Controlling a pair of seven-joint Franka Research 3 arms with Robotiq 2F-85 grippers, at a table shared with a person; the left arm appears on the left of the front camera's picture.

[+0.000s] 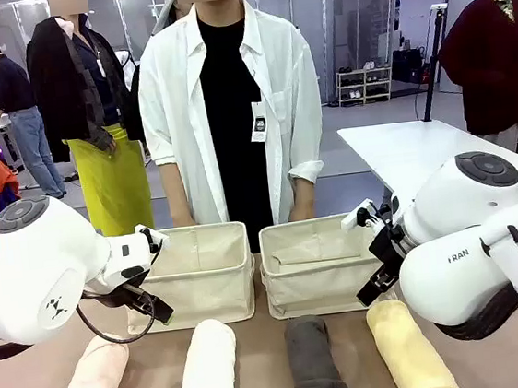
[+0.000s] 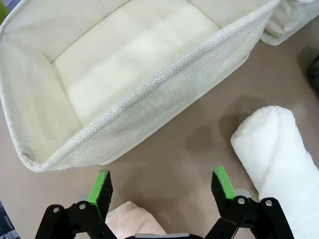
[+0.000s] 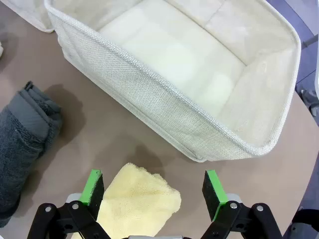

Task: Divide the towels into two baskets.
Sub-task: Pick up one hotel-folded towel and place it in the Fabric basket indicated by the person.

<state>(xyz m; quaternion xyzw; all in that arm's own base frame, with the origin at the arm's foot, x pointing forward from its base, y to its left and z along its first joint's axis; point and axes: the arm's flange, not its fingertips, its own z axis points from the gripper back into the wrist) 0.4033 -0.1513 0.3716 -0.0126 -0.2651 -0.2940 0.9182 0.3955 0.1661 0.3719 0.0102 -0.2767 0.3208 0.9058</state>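
- Front: left gripper (image 1: 148, 303) and right gripper (image 1: 379, 279) spread wide, empty; "FRAN" lettering on right arm (image 1: 457, 256); four rolled terry towels (image 1: 208, 366) lined up before two boxy canvas baskets (image 1: 204, 288).
- Left wrist: open above peach towel (image 2: 132, 219), coarse-weave basket (image 2: 164, 94) beyond.
- Right wrist: open above fluffy yellow towel (image 3: 137, 204), grey towel (image 3: 25, 139) beside.

Peach towel (image 1: 89, 383), white towel (image 1: 206, 371), grey towel (image 1: 314, 364), yellow towel (image 1: 410, 350) lie rolled in a row before two baskets (image 1: 204, 292) (image 1: 315, 290).

The brown table (image 1: 264, 370) bears two cream baskets (image 1: 198, 274) side by side, four rolled towels (image 1: 206, 371) before them.
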